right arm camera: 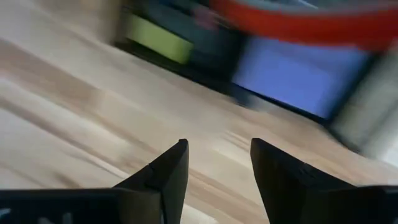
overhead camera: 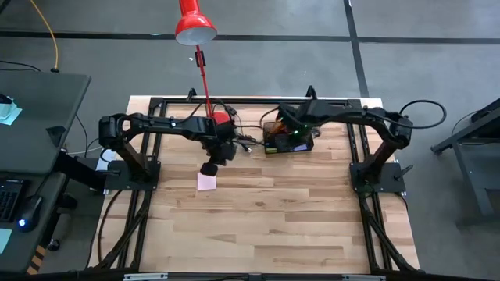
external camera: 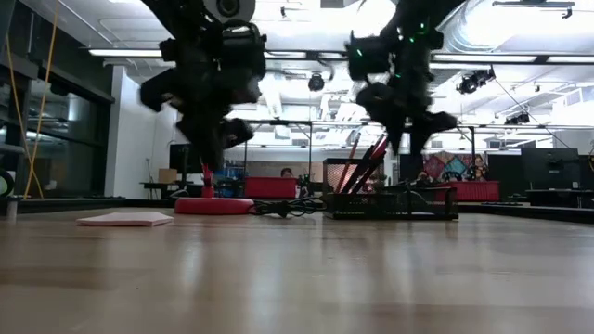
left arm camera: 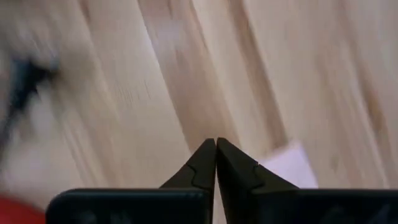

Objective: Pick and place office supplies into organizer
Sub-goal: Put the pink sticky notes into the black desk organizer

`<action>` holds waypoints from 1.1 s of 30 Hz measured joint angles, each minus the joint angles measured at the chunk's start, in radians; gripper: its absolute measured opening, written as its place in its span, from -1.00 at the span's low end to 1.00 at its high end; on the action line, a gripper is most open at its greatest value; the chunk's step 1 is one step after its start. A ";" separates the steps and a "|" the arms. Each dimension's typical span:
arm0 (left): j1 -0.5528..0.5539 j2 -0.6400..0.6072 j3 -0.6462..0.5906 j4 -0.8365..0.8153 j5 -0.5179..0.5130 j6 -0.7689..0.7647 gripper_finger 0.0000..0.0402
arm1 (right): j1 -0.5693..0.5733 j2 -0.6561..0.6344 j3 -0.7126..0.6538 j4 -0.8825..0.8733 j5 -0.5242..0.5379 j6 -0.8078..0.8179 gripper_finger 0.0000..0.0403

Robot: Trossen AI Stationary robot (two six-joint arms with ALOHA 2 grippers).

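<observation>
Pink sticky-note pad (overhead camera: 206,181): flat on surface (overhead camera: 297,211), just in front of left claw (overhead camera: 209,168), nearer left arm. Left claw: fingers together, empty, raised. Right claw (overhead camera: 291,134): fingers apart, empty, above organizer (overhead camera: 289,144), well apart from pad.

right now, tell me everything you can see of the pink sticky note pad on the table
The pink sticky note pad is a thin, pale pink square, paper by its look, lying flat on the bare wooden table and apart from the black organizer. In the low view it shows as a low, flat slab. The left pincer hangs shut just beyond its far edge, holding nothing; nothing but the table touches the pad. A corner shows beside the closed fingers in the left wrist view.
</observation>
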 joint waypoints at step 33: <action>-0.204 -0.093 -0.274 -0.005 -0.077 -0.100 -1.00 | 0.412 0.138 -0.001 0.599 0.191 0.513 -0.31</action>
